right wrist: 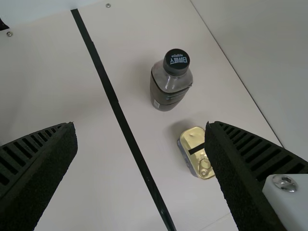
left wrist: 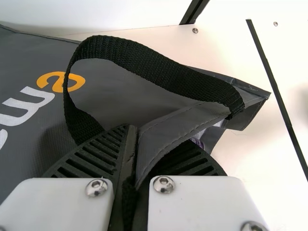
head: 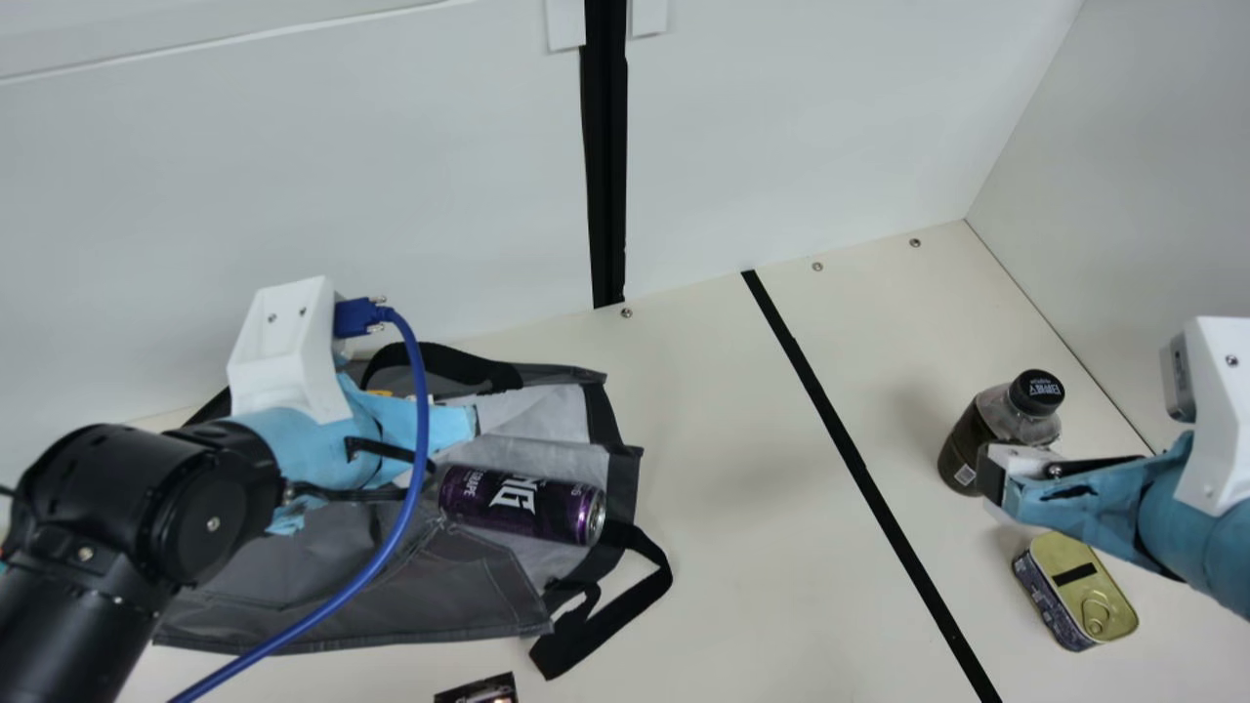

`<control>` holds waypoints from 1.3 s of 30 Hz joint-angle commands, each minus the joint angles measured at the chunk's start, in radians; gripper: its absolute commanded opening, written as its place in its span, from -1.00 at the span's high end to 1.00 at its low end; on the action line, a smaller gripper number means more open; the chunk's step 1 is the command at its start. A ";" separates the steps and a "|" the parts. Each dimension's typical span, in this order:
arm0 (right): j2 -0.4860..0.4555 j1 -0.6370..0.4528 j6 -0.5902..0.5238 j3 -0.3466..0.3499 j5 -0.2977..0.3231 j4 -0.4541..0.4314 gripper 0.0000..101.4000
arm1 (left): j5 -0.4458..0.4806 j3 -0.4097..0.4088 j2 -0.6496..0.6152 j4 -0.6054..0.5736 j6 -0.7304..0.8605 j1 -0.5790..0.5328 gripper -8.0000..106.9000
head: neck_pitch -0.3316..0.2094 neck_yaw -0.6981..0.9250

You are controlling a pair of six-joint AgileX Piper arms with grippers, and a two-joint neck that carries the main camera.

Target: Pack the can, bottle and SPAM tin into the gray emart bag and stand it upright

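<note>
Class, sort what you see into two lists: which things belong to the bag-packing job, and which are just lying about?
Part of the job:
- gray bag
- can, on its side on the bag's light lining
- bottle, upright
- SPAM tin

Just there:
- black strip across the table
- dark item, partly seen

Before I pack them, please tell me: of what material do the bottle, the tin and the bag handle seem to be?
The bottle looks like smooth, clear plastic with a see-through shoulder, though glass is possible. The tin looks like metal: glossy, gold-toned lid with a pull ring. The bag handle seems matte woven webbing, probably synthetic; its ribbed weave shows.
</note>
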 commanded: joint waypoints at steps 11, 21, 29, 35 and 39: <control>-0.014 0.005 0.011 0.016 0.000 0.015 -0.87 | 0.000 0.000 0.000 0.000 0.000 0.000 1.00 | -0.023 -0.001; -0.002 0.050 0.045 0.012 0.000 -0.004 -0.87 | 0.000 0.000 0.000 0.000 0.000 0.000 1.00 | -0.023 -0.001; 0.032 0.081 0.071 -0.017 0.000 -0.023 -0.87 | 0.000 0.000 0.000 0.000 0.000 0.000 1.00 | -0.023 -0.001; 0.066 0.080 0.080 -0.044 0.000 -0.033 -0.87 | 0.000 0.000 0.000 0.000 0.000 0.000 1.00 | -0.023 -0.001; 0.089 0.070 0.080 -0.062 0.000 -0.034 -0.87 | 0.000 0.000 0.000 0.000 0.000 0.000 1.00 | -0.023 -0.001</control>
